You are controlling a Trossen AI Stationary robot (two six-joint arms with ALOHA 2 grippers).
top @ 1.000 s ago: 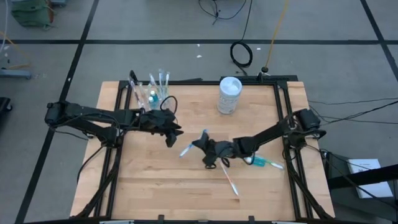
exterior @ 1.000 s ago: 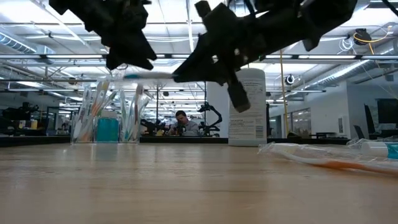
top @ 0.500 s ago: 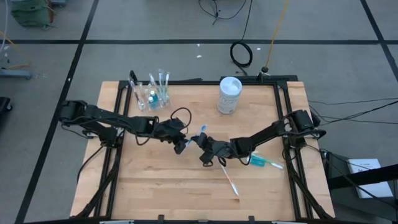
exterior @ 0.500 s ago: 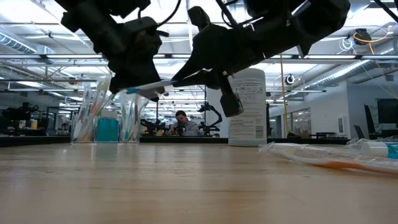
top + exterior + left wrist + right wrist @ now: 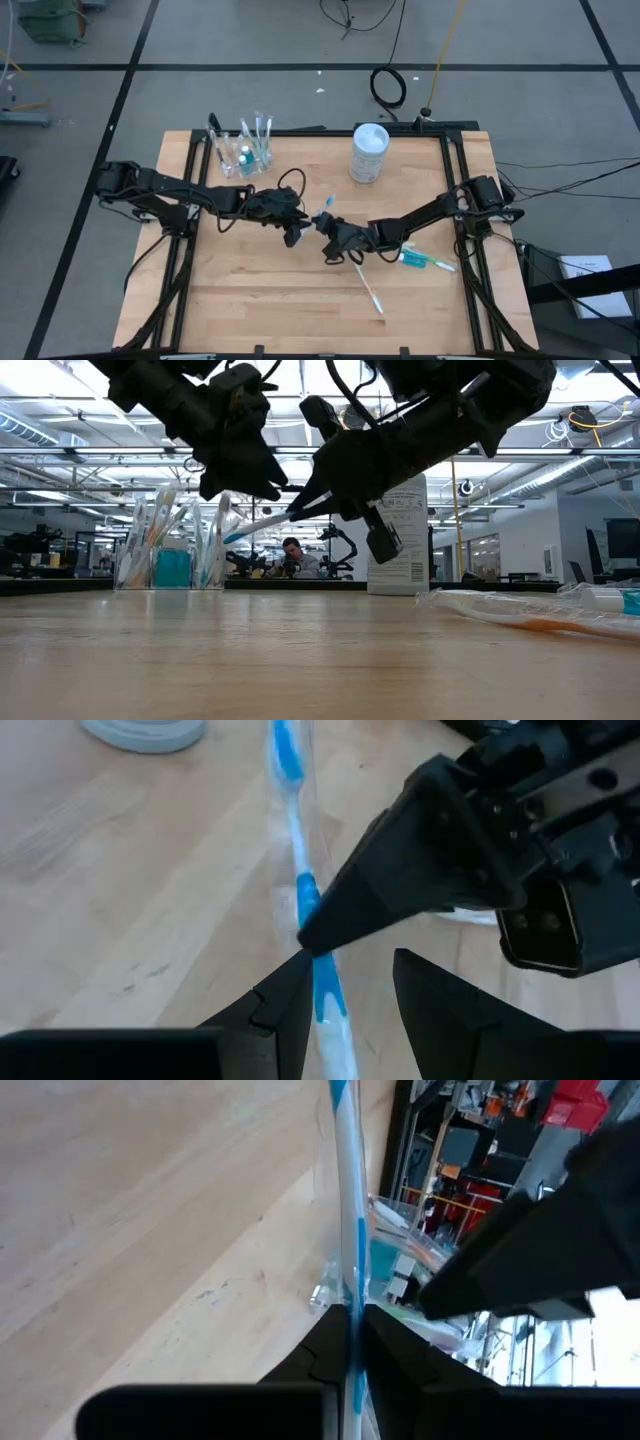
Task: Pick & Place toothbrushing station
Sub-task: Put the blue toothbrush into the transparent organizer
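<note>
You are working over a bare light-wood table [image 5: 250, 290] framed by black rails, standing on a grey floor with dark seams and loose cables beyond the far edge. The low view looks into a large lit workshop where a person [image 5: 292, 558] sits far behind.

The clear cup [image 5: 243, 156] holding toothbrushes stands at the far left corner; a white container [image 5: 368, 153] stands near the far edge. Two loose wrapped toothbrushes [image 5: 428, 262] lie toward the right edge, leaving the near left half open.

At table centre, the right gripper [image 5: 327, 227] is clamped on a blue toothbrush [image 5: 297, 885], held above the surface. The left gripper [image 5: 296, 229] sits just above the handle, fingers [image 5: 285, 1010] parted and not yet pinching it.
</note>
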